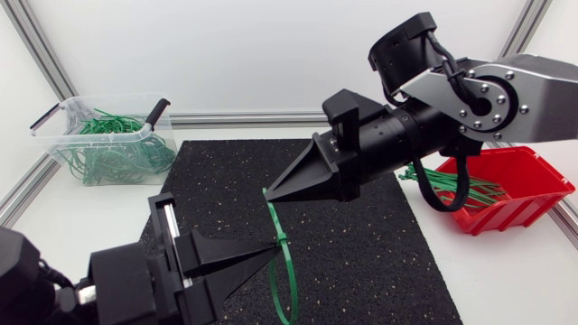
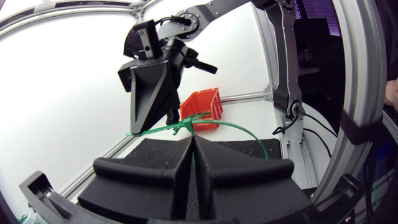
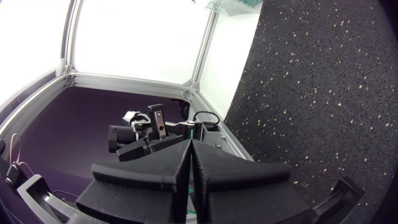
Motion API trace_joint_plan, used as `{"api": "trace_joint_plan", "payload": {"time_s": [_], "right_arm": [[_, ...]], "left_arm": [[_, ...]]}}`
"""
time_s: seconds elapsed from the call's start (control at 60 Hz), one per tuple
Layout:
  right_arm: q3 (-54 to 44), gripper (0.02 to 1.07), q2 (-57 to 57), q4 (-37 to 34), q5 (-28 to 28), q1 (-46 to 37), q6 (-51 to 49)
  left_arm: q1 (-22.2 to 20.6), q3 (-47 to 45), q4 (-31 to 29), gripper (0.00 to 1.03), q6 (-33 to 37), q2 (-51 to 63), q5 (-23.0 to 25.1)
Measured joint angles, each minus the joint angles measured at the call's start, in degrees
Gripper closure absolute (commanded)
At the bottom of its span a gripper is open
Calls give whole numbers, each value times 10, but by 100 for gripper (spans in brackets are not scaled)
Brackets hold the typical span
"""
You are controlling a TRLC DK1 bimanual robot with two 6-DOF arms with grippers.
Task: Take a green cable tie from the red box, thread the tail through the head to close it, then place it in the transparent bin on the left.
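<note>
- Only the head view shows the whole transparent bin (image 1: 56,144) (green loops inside), at the far left.
- My left gripper (image 1: 268,254), low, and my right gripper (image 1: 269,192), slanting down above it, each pinch the green cable tie (image 1: 281,240), which loops over the black mat (image 1: 361,253). Both wrist views show the fingers pressed together.

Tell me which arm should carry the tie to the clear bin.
Left, probably. The left hand grips the green plastic cable tie and enters from the side of the transparent plastic bin. The right hand, also gripping it, comes from the red plastic box side.
</note>
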Motion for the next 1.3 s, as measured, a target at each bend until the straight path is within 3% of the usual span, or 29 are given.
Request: {"api": "trace_joint_plan", "payload": {"time_s": [0.083, 0.183, 0.367, 0.483, 0.683, 1.017, 1.167, 1.3], "right_arm": [[-22, 100, -21, 45, 65, 0, -13], [-51, 74, -38, 120, 157, 0, -34], [-81, 29, -16, 180, 268, -11, -85], [-104, 7, -4, 213, 353, -12, -126], [-129, 6, -8, 277, 457, -12, -196], [-147, 6, -43, 286, 519, -26, -242], [-171, 6, -74, 286, 527, -27, -252], [-188, 6, -102, 286, 536, -27, -254]], "left_arm": [[37, 0, 1, 99, -5, 4, 8], [109, 0, 9, 99, -19, 22, 21], [262, 0, 50, 99, -45, 56, 35], [341, 0, 62, 99, -57, 75, 38], [454, 5, 66, 99, -62, 78, 39], [665, 126, 93, 99, -91, 171, 39], [722, 240, 88, 99, -125, 264, 30], [743, 350, 50, 99, -153, 341, -7]]}}
